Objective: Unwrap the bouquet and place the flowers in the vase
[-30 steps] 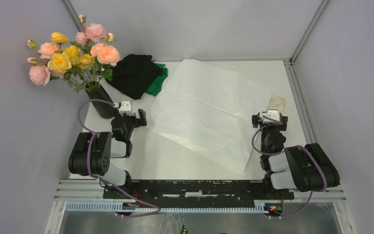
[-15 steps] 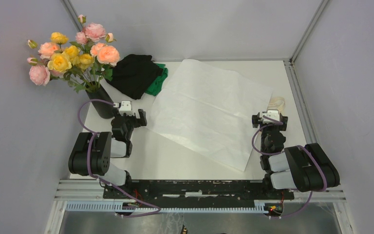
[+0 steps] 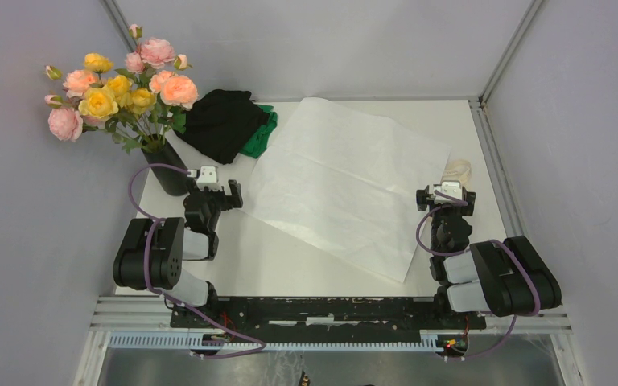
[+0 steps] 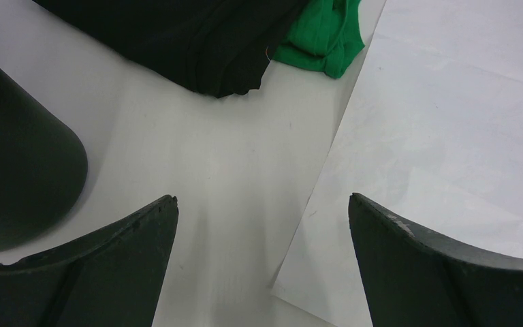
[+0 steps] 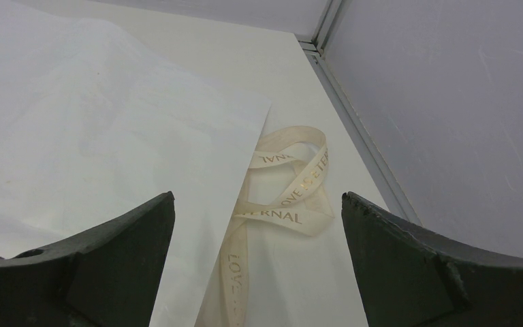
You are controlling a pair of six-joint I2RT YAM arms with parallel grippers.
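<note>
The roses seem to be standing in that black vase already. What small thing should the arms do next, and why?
Likely nothing beyond settling at rest. The flowers stand in the vase, the white paper lies flat with no stems on it, the ribbon lies loose at its edge, and the left gripper and right gripper are open and empty.
</note>
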